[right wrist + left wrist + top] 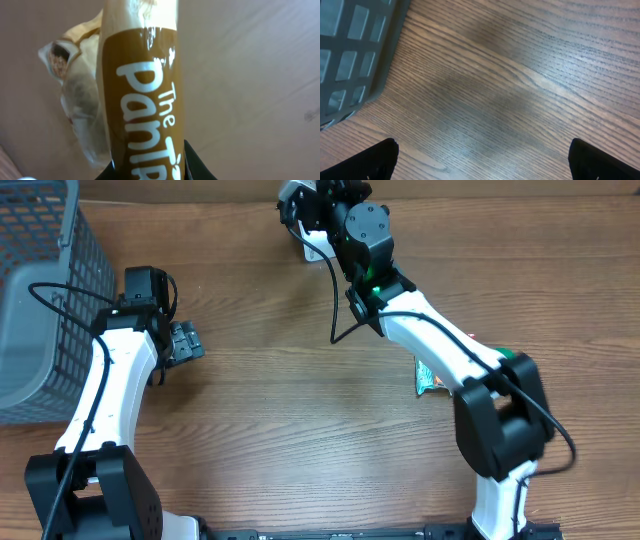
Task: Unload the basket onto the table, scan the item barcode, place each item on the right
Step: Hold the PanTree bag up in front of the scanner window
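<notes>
The right gripper was seen reached out to the far edge of the wooden table, near its middle; its jaws were clenched on a brown packet, which was shown in the right wrist view rising from between the dark fingers; white lettering beginning "The Pan" was read along the packet's glossy face; no barcode could be made out on the side shown. A crumpled clear bag was seen just behind the packet, to its left; its contents could not be told. The left gripper was held low over bare wood, its jaws spread wide and empty, near a grey mesh basket. A colourful flat packet was partly hidden under the right arm.
</notes>
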`<state>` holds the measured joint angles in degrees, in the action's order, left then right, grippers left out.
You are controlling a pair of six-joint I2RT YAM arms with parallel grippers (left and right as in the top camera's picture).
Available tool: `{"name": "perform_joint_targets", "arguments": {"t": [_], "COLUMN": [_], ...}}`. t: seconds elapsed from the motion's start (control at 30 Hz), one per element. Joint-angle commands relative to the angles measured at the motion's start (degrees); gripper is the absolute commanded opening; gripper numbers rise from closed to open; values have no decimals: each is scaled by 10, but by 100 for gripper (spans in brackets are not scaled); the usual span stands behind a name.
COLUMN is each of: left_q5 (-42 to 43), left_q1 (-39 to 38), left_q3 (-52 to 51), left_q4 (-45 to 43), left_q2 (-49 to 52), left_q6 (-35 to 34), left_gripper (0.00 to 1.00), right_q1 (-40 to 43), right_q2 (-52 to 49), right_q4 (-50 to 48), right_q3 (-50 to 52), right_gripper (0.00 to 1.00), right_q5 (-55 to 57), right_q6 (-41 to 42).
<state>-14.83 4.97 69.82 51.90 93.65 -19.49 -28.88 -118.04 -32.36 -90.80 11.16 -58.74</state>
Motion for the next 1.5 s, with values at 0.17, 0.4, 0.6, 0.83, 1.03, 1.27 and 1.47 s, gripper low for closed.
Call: {"name": "perform_joint_targets", "arguments": {"t": [0.17,0.4,0.6,0.83,1.03,1.27,1.47], "left_q5": [-6,-6,-6,-6,-6,-6,-6], "left_q1": [-1,-1,-1,-1,-1,-1,-1], "left_q3": [12,12,12,12,12,12,12], "left_q4": [-1,-1,-1,-1,-1,-1,-1], "left_q2": [0,0,0,0,0,0,0], "left_q6": [2,2,2,2,2,2,2], "left_gripper": [99,100,100,100,100,100,100], "right_q1": [29,29,26,3,-11,-18,-18], "right_q2": [-119,-135,-136,-138,-138,-138,-126], "right_q4": [-110,-96,-74,-7,60,127,97], "right_q3": [-8,-8,-8,-8,-8,-8,-8], "right_gripper": [4,4,4,4,4,4,3], "right_q5": [45,44,45,73,75,73,90], "right_q6": [4,4,33,35,52,136,182]}}
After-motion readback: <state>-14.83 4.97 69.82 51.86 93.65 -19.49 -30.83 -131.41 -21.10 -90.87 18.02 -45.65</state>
